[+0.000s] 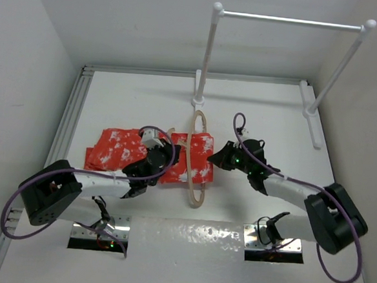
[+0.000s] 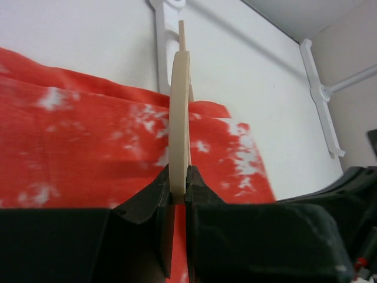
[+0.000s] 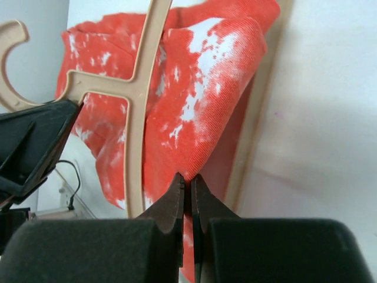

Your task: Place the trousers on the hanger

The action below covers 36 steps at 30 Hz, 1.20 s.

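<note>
trousers [image 1: 113, 150]: in the left wrist view the left frame edge cuts them off and the lower part sits behind the left gripper [image 2: 179, 196]. Overhead, that gripper's body covers their middle.
hanger [image 1: 195, 181]: edge-on in the left wrist view, so its outline is unreadable and its lower end is buried in the grip. In the right wrist view the hook runs off the left edge.
right gripper [image 3: 188, 187]: overhead, its tips are visible ahead of its own body.
white rail [image 2: 321, 88]: cut off at the upper right of the left wrist view.
blur: both grippers' dark bodies along the bottom of each wrist view.
</note>
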Available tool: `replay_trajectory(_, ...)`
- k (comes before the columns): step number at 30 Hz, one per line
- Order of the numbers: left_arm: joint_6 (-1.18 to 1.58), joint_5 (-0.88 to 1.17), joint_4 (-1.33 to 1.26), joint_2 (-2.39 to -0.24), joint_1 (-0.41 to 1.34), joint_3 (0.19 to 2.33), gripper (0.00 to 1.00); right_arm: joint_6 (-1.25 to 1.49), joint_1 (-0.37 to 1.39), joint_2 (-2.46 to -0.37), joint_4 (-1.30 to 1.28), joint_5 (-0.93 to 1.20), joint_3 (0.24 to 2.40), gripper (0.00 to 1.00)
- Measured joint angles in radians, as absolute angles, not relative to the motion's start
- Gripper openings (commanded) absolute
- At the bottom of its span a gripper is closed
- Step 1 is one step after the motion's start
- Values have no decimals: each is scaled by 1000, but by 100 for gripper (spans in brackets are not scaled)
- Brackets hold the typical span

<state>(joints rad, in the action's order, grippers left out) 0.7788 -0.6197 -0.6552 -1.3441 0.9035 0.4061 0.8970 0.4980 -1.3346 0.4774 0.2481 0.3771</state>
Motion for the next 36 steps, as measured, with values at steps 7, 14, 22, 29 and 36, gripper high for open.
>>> replay_trajectory(7,764,-658,-558,-1212,904,328,0,856,488,-1142,334,134,319,0)
replay_trajectory(14,765,-693,-421,-1043,905,284,0,819,395,-1010,219,97,310,0)
replay_trajectory(22,764,-714,-268,-888,910,264,0,808,313,-980,173,115,276,0)
replay_trajectory(29,751,-760,-154,-789,910,262,0,796,297,-959,152,104,258,0)
replay_trajectory(36,726,-774,-97,-747,910,267,0,773,290,-889,80,85,254,0)
